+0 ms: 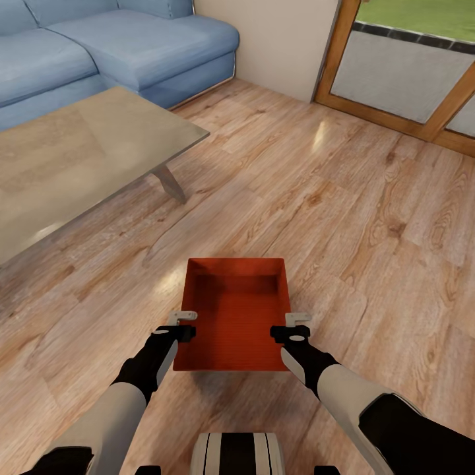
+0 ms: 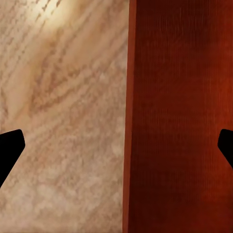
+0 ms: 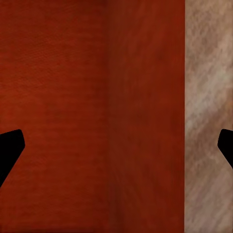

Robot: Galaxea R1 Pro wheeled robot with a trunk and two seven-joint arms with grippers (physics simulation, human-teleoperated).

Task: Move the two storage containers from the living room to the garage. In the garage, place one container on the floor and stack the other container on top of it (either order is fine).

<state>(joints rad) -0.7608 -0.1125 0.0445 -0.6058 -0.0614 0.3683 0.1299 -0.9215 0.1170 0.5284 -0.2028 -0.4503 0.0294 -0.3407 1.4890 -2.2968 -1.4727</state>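
Flooring of light wood planks (image 1: 316,198) spans the living room and carries everything in view. Blue corner sofa (image 1: 119,46) occupies the far left corner, against a beige wall (image 1: 270,39). Coffee table (image 1: 79,158), with a pale matte top and an angled leg, stands just in front of the sofa, its near right corner pointing toward mid-floor. Wood-framed glass doors (image 1: 409,79) fill the far right. One storage container (image 1: 232,316) sits on the planks directly ahead of the robot, well apart from the table and the doors, with bare flooring on all sides. It is orange-red, rectangular and open-topped, with thin plain walls, a finely ribbed base, and shadow under its far wall. Left gripper (image 1: 183,323) is positioned at the container's left wall; the left wrist view shows its jaws spread, one dark tip over planks and one over the red interior, wall edge between them. Right gripper (image 1: 295,326) straddles the right wall likewise, jaws spread.
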